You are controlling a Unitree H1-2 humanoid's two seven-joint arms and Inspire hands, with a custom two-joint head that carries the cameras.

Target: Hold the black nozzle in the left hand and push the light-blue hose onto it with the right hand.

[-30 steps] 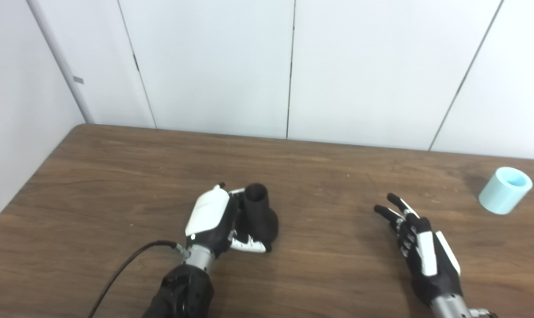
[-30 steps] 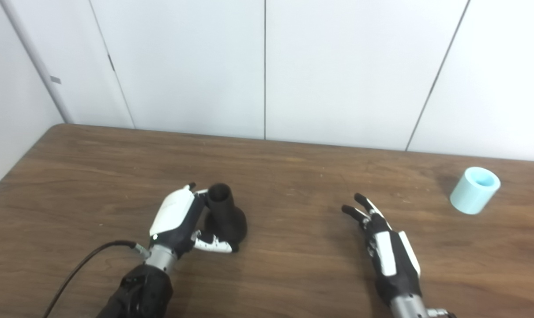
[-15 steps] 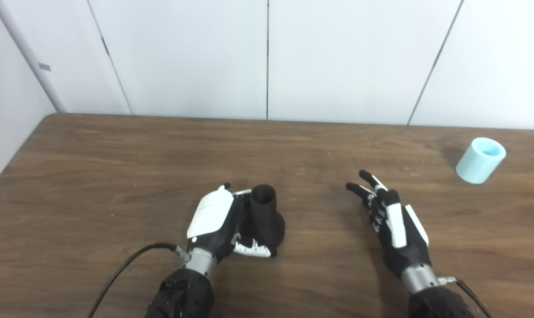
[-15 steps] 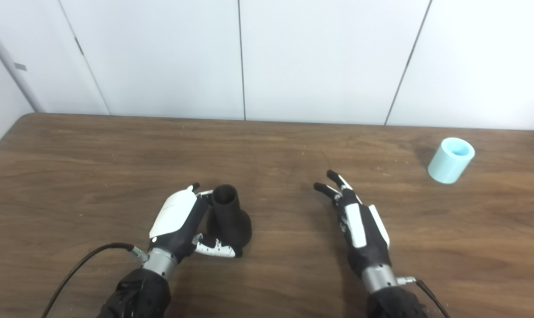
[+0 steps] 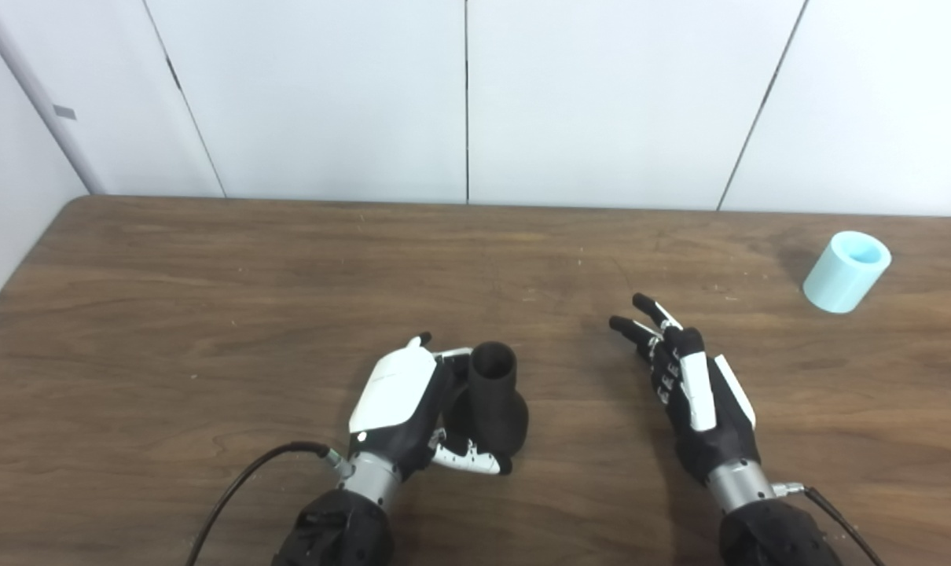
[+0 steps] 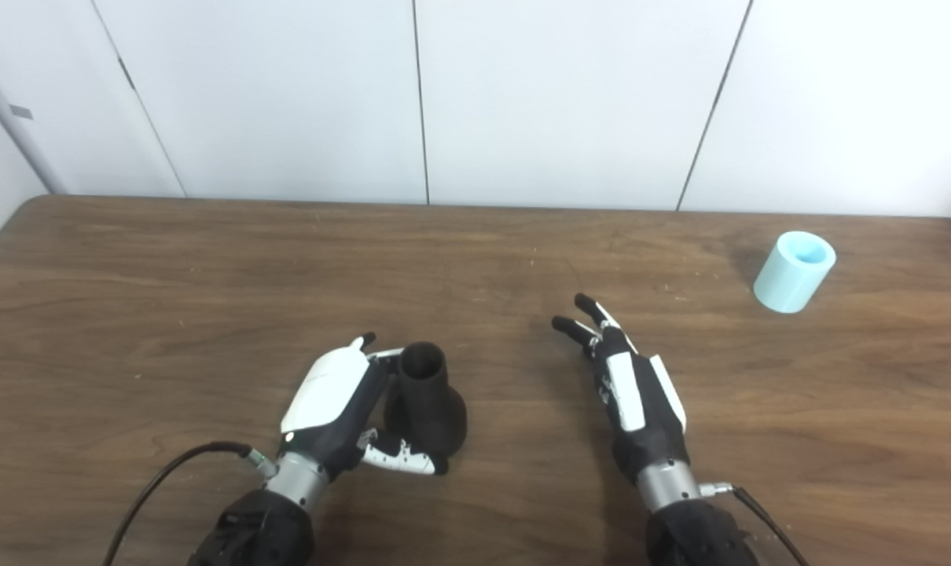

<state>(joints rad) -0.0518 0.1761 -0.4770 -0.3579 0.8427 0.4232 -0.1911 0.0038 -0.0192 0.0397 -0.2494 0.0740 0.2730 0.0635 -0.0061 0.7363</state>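
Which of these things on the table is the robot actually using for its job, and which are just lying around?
Part of the job:
- black flared plastic nozzle, standing upright, gripped by the left hand
- light-blue short hose piece, far right, untouched
- right hand, open, holding nothing

Just there:
- brown wooden table
- black cable by the left arm

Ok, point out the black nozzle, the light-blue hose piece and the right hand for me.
black nozzle point(image 5: 497, 397), left eye view, on its side wall below the open mouth.
light-blue hose point(image 5: 841, 279), left eye view, on its outer wall.
right hand point(image 6: 639, 401), right eye view, on the back of the hand.
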